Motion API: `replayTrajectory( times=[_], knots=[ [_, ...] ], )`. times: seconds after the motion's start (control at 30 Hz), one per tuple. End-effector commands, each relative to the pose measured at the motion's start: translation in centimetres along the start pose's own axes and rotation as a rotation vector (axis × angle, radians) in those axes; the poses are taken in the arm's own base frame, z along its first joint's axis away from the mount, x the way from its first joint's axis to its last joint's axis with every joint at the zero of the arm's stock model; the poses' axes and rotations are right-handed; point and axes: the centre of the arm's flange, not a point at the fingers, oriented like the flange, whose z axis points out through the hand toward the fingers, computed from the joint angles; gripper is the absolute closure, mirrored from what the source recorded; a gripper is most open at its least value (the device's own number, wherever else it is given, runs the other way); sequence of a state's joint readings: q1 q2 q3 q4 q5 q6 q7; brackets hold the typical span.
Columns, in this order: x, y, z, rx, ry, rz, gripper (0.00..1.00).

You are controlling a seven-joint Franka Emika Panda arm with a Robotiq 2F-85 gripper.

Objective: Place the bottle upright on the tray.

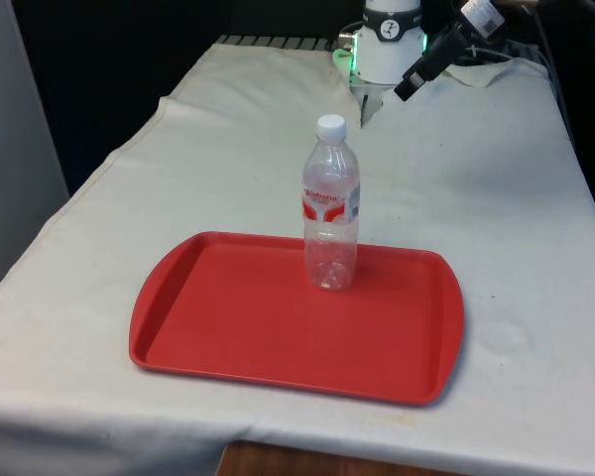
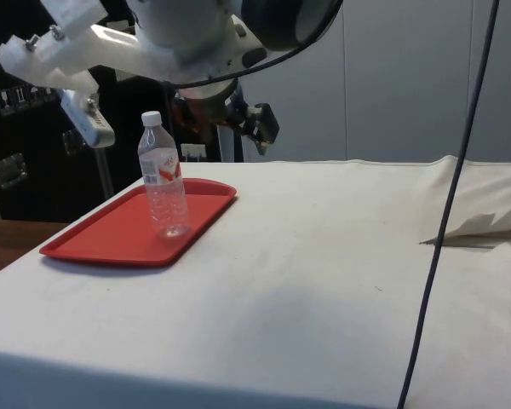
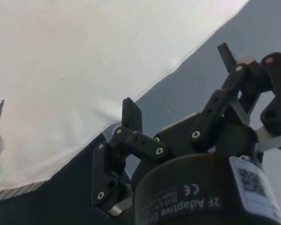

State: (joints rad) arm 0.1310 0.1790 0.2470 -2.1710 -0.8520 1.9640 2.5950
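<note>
bottle (image 1: 330, 203) upright on red tray (image 1: 228, 327), near far edge | gripper (image 3: 178, 79) spread wide, holding nothing | raised well beyond bottle, toward table's far end

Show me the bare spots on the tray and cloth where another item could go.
The tray is bare except at its far edge, where the bottle stands upright. The cloth lies bare on the front view's right of the tray, and between the bottle and the robot. Nowhere is crowded.
</note>
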Motion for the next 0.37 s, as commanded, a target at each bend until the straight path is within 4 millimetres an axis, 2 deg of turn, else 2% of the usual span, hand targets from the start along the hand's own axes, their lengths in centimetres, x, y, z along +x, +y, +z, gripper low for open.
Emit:
replayTrajectory(
  times=[0.0, 0.33],
  knots=[
    [0.18, 0.01, -0.05, 0.004, -0.024, 0.012, 0.00],
    [0.20, 0.08, 0.08, -0.003, 0.001, 0.002, 0.00]
  ],
)
